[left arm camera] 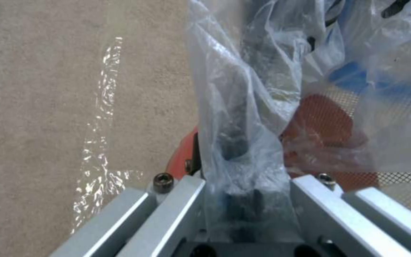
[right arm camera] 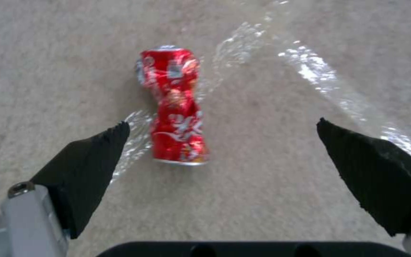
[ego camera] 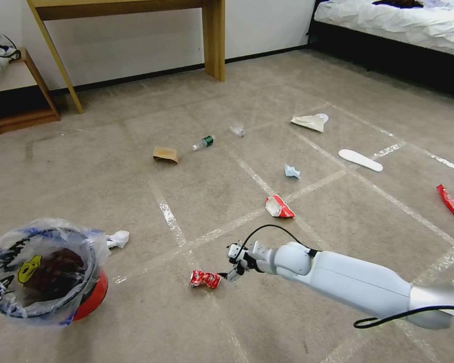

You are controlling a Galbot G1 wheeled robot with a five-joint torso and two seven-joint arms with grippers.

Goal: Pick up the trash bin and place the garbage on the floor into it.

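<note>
Two grippers are at work here, and you can see what each one is doing. Your left gripper (left arm camera: 243, 171) is squeezed tight on the rim of the small round red plastic trash bin (ego camera: 93, 297), pinching its clear plastic bag liner (ego camera: 40, 272) with the blue, black and yellow print. The bin hangs at your lower left, tipped a bit toward you, with dark stuff inside.

Your right gripper (right arm camera: 224, 171) hangs low over the beige short-pile carpet floor (ego camera: 111, 176), and its black fingertips (right arm camera: 86, 167) are spread wide apart. A crushed red shiny can (right arm camera: 174, 107) lies on the carpet just in front of them, beside a shiny tape line (ego camera: 169, 217). Nothing touches it.

More litter lies farther off: a white tissue (ego camera: 118, 238) near the bin, a red and white wrapper (ego camera: 278, 206), a tan paper bag (ego camera: 165, 154), and a small clear bottle with a green label (ego camera: 204, 142).
</note>
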